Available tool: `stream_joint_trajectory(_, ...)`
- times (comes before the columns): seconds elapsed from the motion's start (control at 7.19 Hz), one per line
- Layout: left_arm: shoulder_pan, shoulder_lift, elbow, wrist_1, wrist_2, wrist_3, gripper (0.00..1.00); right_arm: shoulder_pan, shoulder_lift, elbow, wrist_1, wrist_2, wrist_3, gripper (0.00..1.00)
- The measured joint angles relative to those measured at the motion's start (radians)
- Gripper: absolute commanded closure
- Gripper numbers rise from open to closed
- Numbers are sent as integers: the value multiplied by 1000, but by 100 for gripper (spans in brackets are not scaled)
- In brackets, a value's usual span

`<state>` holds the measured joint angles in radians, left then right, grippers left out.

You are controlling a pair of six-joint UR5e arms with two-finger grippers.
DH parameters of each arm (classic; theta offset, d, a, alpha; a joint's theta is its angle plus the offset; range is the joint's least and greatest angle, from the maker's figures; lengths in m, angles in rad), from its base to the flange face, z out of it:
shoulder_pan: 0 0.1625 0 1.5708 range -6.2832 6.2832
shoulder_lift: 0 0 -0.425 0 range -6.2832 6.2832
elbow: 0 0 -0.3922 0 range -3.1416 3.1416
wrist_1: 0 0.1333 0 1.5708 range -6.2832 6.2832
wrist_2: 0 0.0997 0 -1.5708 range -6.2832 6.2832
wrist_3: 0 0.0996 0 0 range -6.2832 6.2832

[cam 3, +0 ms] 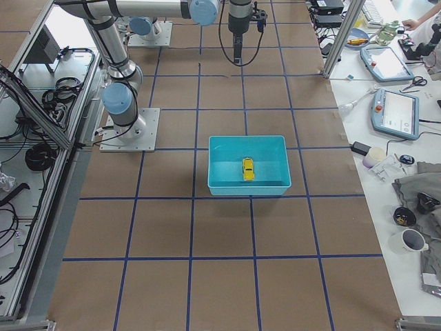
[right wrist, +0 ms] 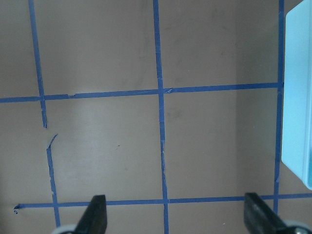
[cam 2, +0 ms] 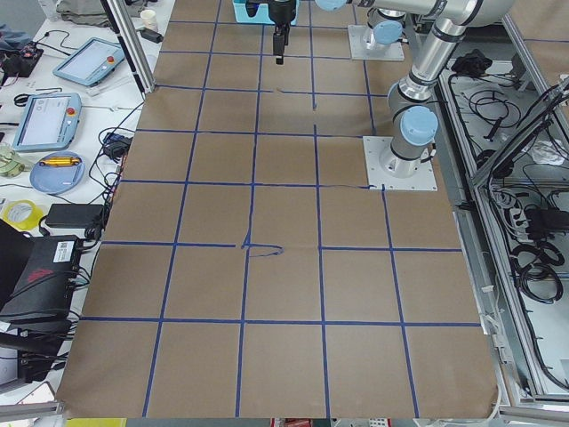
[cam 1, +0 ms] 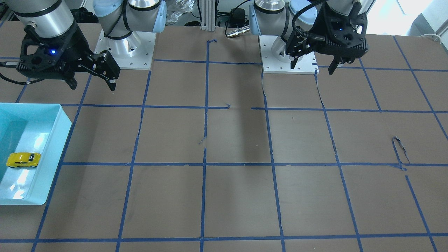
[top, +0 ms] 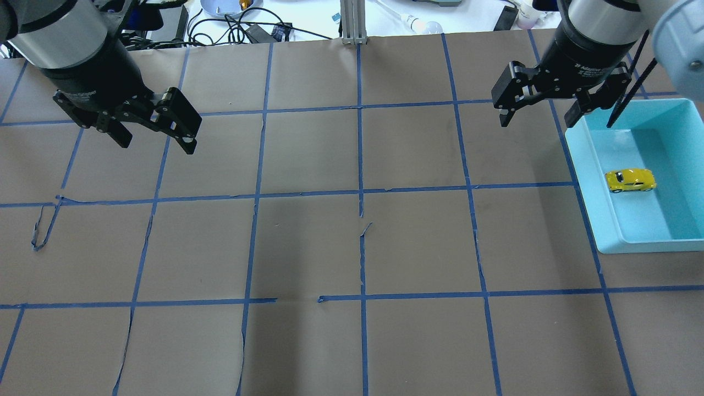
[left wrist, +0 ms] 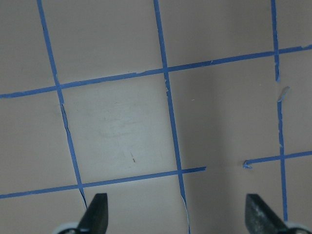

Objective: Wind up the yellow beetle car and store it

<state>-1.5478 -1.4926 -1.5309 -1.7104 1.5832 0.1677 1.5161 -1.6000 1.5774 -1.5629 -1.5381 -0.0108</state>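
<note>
The yellow beetle car point(top: 630, 180) rests on its wheels on the floor of the light blue bin point(top: 591, 187) at the table's right side. It also shows in the front view point(cam 1: 22, 160) and the right side view point(cam 3: 247, 169). My right gripper point(top: 536, 121) is open and empty. It hangs above the table to the left of the bin, apart from the car. Its wrist view shows only the bin's edge point(right wrist: 297, 97). My left gripper point(top: 155, 142) is open and empty, high over the table's far left.
Brown paper with a blue tape grid covers the table, torn in places point(top: 38, 231). The arm base plates point(cam 1: 126, 52) point(cam 1: 288, 59) stand at the robot's side. Cables and small items point(top: 242, 27) lie beyond the far edge.
</note>
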Motion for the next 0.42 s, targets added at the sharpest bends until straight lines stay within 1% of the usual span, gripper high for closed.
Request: stream_joint_trajectory(0.42, 0, 0, 0, 0, 0, 0, 0, 3, -11, 2, 4, -1, 1, 0)
